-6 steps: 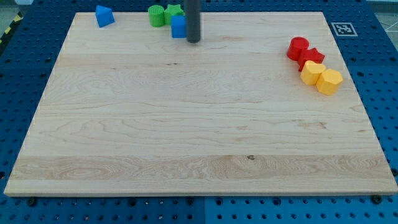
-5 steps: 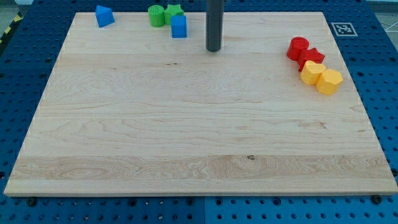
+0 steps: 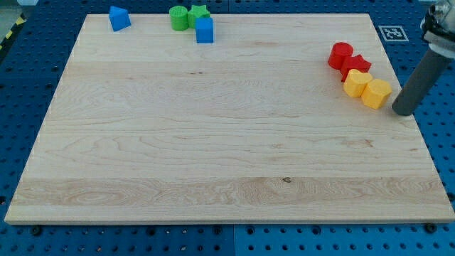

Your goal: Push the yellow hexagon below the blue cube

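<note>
While no writing shows, my tip (image 3: 402, 112) sits just right of the yellow hexagon (image 3: 376, 93).

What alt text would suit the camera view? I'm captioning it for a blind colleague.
My tip rests just right of the yellow hexagon, which sits by another yellow block and two red blocks at the wooden board's right edge. The blue cube, two green blocks and another blue block line the top edge.

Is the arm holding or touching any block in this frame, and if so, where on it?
Nothing is held. My tip sits just to the view's right of the yellow hexagon, with a slight gap showing, not touching it.
</note>
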Controlling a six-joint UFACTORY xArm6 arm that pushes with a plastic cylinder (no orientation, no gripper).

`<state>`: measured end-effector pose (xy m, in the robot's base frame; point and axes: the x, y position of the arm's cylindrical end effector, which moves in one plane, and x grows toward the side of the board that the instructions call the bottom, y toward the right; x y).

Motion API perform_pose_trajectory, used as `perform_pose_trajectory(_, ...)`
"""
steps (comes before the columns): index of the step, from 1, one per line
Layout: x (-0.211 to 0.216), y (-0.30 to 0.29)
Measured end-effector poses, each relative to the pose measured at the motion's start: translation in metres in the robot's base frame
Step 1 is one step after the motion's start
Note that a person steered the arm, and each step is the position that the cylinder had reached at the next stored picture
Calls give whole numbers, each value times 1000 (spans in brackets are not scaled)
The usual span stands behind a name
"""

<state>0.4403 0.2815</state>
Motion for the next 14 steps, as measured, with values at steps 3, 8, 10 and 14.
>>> perform_pose_trajectory(3,-30,-89)
perform_pose_trajectory(8,-77,-225)
perform_pose_trajectory(10,-50,-264)
perform_pose_trajectory(14,-32,-249)
